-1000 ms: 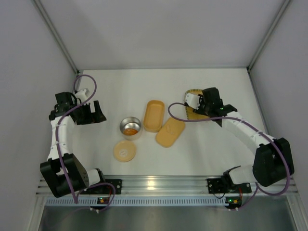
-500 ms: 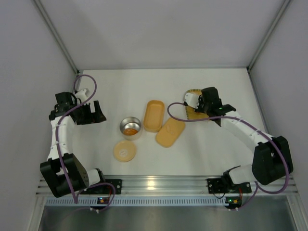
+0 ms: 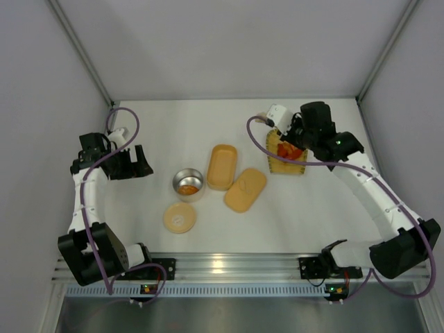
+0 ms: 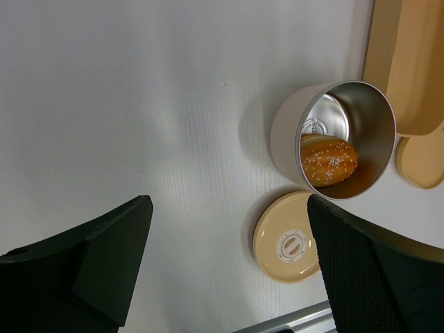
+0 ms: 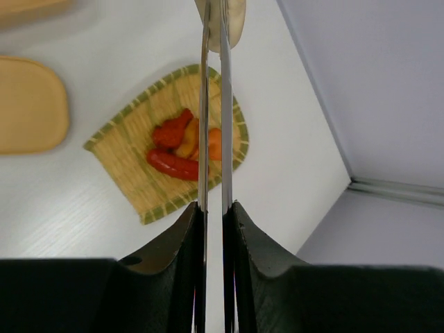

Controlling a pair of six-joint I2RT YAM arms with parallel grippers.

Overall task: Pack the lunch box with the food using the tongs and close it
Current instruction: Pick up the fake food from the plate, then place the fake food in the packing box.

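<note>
My right gripper [image 5: 215, 206] [image 3: 294, 137] is shut on the silver tongs [image 5: 211, 125], whose two arms run nearly parallel up the right wrist view. A pale egg-like piece [image 5: 238, 24] sits at their tips, apparently pinched. Below lie red and orange food chunks [image 5: 177, 146] [image 3: 286, 149]. The pale-orange lunch box [image 3: 222, 166] stands open mid-table, its flat lid [image 3: 245, 190] beside it. The steel tin [image 3: 188, 183] [image 4: 340, 139] holds an orange piece [image 4: 329, 159]; its tan lid [image 3: 179, 217] [image 4: 291, 239] lies next to it. My left gripper [image 3: 135, 165] [image 4: 229, 236] is open and empty, left of the tin.
The food lies on a square yellow woven tray [image 3: 288, 168] [image 5: 132, 163] at the right. Grey walls enclose the table on the left, back and right. A metal rail [image 3: 229, 267] runs along the near edge.
My right gripper has risen and drawn back from the tray with the tongs squeezed narrower, uncovering the food there. The left arm has not moved.
</note>
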